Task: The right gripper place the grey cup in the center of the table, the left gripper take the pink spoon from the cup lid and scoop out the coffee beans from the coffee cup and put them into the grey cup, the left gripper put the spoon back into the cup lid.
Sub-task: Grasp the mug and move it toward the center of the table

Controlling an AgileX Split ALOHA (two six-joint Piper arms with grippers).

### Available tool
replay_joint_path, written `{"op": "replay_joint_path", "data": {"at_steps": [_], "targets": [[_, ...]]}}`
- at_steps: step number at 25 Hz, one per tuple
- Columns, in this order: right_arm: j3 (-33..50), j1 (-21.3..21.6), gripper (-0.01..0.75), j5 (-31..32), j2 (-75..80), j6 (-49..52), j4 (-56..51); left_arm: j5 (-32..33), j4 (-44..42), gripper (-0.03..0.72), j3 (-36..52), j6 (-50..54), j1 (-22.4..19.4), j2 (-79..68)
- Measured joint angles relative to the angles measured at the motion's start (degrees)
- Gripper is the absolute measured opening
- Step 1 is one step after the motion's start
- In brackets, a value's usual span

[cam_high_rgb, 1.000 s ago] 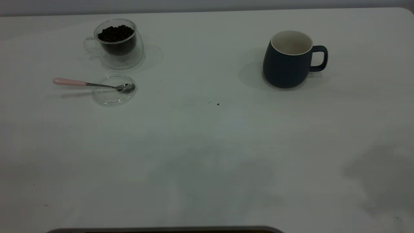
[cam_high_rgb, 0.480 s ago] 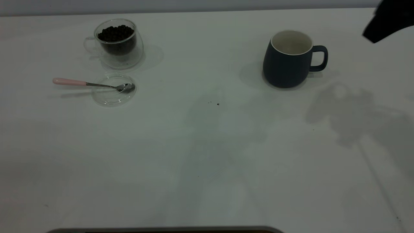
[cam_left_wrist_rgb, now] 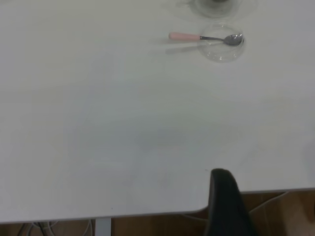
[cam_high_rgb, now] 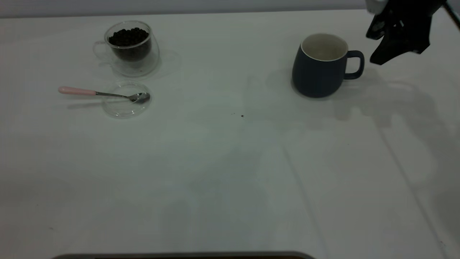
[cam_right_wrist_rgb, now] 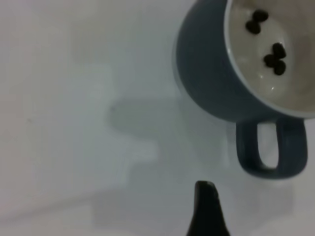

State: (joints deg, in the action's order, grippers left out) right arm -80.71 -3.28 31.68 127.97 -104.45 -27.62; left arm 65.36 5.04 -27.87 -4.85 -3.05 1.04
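Step one, approach: right gripper (cam_high_rgb: 386, 48) above and beside handle of mug (cam_high_rgb: 318, 72) at surface (cam_high_rgb: 230, 162) far right, jaws open, nothing held; next, descend onto handle, grasp, carry to center.

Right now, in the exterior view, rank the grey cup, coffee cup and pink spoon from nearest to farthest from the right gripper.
1. grey cup, just beside the right gripper.
2. coffee cup, far left, at the back.
3. pink spoon, far left, bowl resting on the cup lid.
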Motion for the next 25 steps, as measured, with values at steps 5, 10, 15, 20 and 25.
{"op": "replay_joint_path", "data": {"at_steps": [5,10,15,20,25], "targets": [[-4.1,0.4,0.573,-2.1,4.6,-4.8,-1.8,0.0,0.0,0.48,0.0,0.0,0.0,0.0],[-5.3,0.8,0.573,-3.2,7.5,-9.5,-6.4,0.0,0.0,0.48,0.0,0.0,0.0,0.0],[-5.4,0.2,0.573,-3.9,9.5,-16.2,-14.9,0.0,0.0,0.48,0.0,0.0,0.0,0.0],[-5.4,-2.0,0.573,-5.3,10.1,-16.7,-21.9,0.0,0.0,0.48,0.0,0.0,0.0,0.0],[-5.4,-4.9,0.573,-6.4,10.1,-16.7,-24.7,0.0,0.0,0.48,0.0,0.0,0.0,0.0]]}}
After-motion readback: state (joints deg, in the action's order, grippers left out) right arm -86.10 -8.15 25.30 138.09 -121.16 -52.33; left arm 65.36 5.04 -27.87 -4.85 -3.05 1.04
